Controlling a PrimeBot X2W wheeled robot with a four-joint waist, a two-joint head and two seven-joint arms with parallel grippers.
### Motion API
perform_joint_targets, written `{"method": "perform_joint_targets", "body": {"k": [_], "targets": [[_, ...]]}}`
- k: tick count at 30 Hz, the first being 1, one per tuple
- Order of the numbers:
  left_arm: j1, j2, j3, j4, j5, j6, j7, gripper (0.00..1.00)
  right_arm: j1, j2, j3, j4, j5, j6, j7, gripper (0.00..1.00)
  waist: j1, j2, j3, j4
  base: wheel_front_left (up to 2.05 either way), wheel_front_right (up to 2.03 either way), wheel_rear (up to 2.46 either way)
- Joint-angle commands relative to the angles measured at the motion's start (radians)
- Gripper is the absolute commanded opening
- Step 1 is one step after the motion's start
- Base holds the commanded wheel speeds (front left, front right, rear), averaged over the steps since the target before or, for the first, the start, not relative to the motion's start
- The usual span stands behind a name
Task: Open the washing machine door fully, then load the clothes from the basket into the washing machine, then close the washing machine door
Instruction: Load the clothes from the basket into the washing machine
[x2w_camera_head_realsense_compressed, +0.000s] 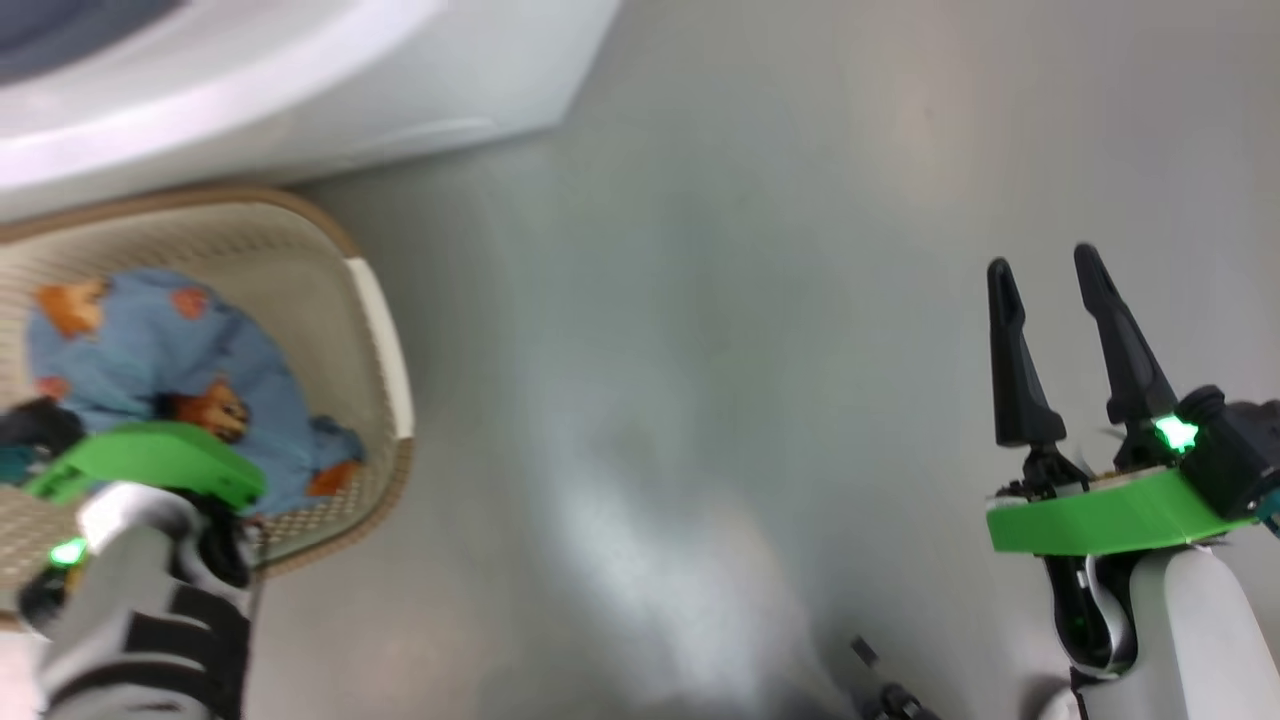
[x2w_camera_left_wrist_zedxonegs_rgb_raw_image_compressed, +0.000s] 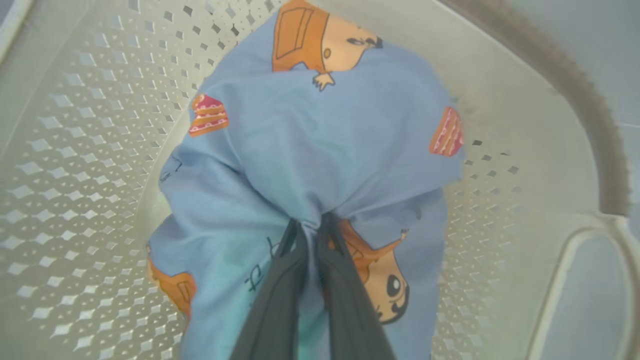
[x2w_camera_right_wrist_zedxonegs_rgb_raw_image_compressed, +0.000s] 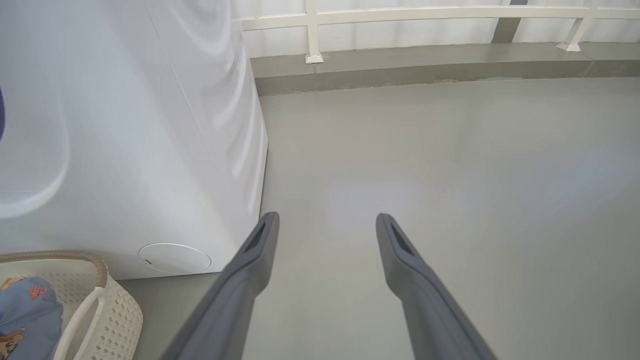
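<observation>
The cream perforated basket (x2w_camera_head_realsense_compressed: 385, 330) stands on the floor against the white washing machine (x2w_camera_head_realsense_compressed: 300, 90). The blue clothes (x2w_camera_head_realsense_compressed: 150, 340) with orange cartoon prints lie bunched inside it. In the left wrist view my left gripper (x2w_camera_left_wrist_zedxonegs_rgb_raw_image_compressed: 310, 225) is shut on a gathered fold of the clothes (x2w_camera_left_wrist_zedxonegs_rgb_raw_image_compressed: 325, 140), within the basket's walls (x2w_camera_left_wrist_zedxonegs_rgb_raw_image_compressed: 75, 150). From the head view its fingers are hidden under the green wrist mount (x2w_camera_head_realsense_compressed: 150, 455). My right gripper (x2w_camera_head_realsense_compressed: 1045, 265) hangs open over bare floor to the right, holding nothing; its fingers (x2w_camera_right_wrist_zedxonegs_rgb_raw_image_compressed: 270, 225) point past the machine's corner (x2w_camera_right_wrist_zedxonegs_rgb_raw_image_compressed: 150, 125). The washing machine door is out of view.
A round flap (x2w_camera_right_wrist_zedxonegs_rgb_raw_image_compressed: 174, 257) sits low on the machine's front, just right of the basket's brown rim (x2w_camera_right_wrist_zedxonegs_rgb_raw_image_compressed: 95, 262). Grey floor (x2w_camera_right_wrist_zedxonegs_rgb_raw_image_compressed: 425, 150) stretches right of the machine to a low kerb with a white railing (x2w_camera_right_wrist_zedxonegs_rgb_raw_image_compressed: 312, 30) at the back.
</observation>
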Motion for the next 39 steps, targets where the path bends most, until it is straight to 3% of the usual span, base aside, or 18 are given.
{"method": "perform_joint_targets", "body": {"k": [1, 11, 23, 29, 39], "targets": [[0.049, 0.024, 0.015, -0.019, 0.001, -0.004, -0.011, 0.0, 0.039, -0.012, 0.014, -0.02, -0.017, 0.002, -0.005, 1.0, 0.0, 0.0, -0.104, 0.084, 0.0, 0.0, 0.0], [0.277, -0.052, 0.002, -0.357, 0.115, 0.02, -0.013, 0.0, 0.12, -0.032, 0.006, -0.017, -0.051, 0.002, -0.005, 1.0, 0.0, 0.0, -0.285, 0.179, 0.0, 0.0, 0.0], [0.532, -0.066, -0.074, -0.67, 0.175, 0.067, -0.014, 0.0, 0.238, -0.03, 0.023, 0.0, -0.094, 0.002, -0.005, 1.0, 0.0, 0.0, -0.488, 0.244, 0.0, 0.0, 0.0], [0.637, -0.066, -0.103, -0.793, 0.194, 0.082, -0.014, 0.0, 0.273, -0.025, 0.03, 0.005, -0.107, 0.002, -0.005, 1.0, 0.0, 0.0, -0.564, 0.253, 0.0, 0.0, 0.0], [0.721, -0.066, -0.122, -0.872, 0.211, 0.085, -0.014, 0.0, 0.308, -0.015, 0.044, 0.006, -0.115, 0.002, -0.005, 1.0, 0.0, 0.0, -0.632, 0.251, 0.0, 0.0, 0.0]]}}
